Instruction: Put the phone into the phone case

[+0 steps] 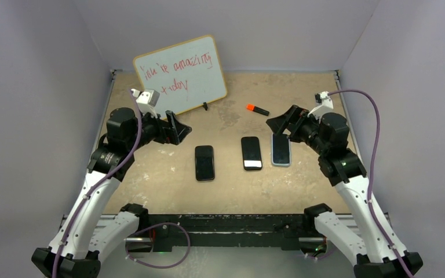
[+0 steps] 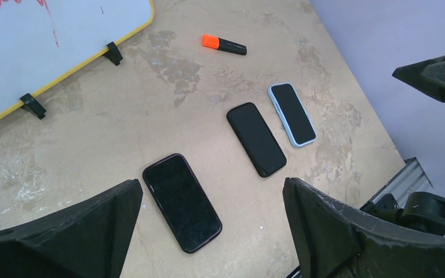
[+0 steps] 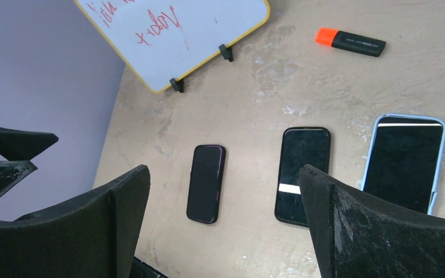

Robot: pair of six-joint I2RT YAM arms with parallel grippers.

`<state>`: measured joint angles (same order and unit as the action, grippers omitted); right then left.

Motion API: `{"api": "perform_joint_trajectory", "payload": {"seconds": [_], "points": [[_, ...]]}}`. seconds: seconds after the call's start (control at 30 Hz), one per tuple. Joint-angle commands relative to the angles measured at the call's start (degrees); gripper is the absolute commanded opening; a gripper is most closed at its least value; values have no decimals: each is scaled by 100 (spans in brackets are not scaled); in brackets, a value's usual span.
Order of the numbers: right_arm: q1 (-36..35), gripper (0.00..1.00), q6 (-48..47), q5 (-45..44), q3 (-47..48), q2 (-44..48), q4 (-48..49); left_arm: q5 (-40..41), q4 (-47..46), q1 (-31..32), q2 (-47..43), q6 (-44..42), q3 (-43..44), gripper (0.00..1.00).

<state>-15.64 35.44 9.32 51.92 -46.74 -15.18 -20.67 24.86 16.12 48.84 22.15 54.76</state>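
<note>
The phone (image 3: 404, 162) lies face up, seemingly already seated in the light-blue phone case (image 3: 408, 117). It rests flat on the table (image 1: 232, 191) toward 3 o'clock of its middle, with a black phone (image 1: 251, 153) just beside it at 9 o'clock. I judge it a stiff, thin, fairly dense slab with slick, breakable glass, best taken across its long edges, where the softer rim offers grip. The right gripper (image 1: 283, 119) hangs released and empty at its 12 o'clock; the left gripper (image 1: 181, 128), jaws likewise spread on nothing, sits well apart toward 9 o'clock.
</note>
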Motion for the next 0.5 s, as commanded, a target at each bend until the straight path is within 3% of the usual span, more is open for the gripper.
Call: {"api": "perform_joint_trajectory", "payload": {"seconds": [0.0,0.47], "points": [[8,99,66,270,-102,109,290,122,-181,-39,-41,149,106,97],[13,99,156,315,-134,130,309,142,-261,-39,-59,175,43,97]]}}
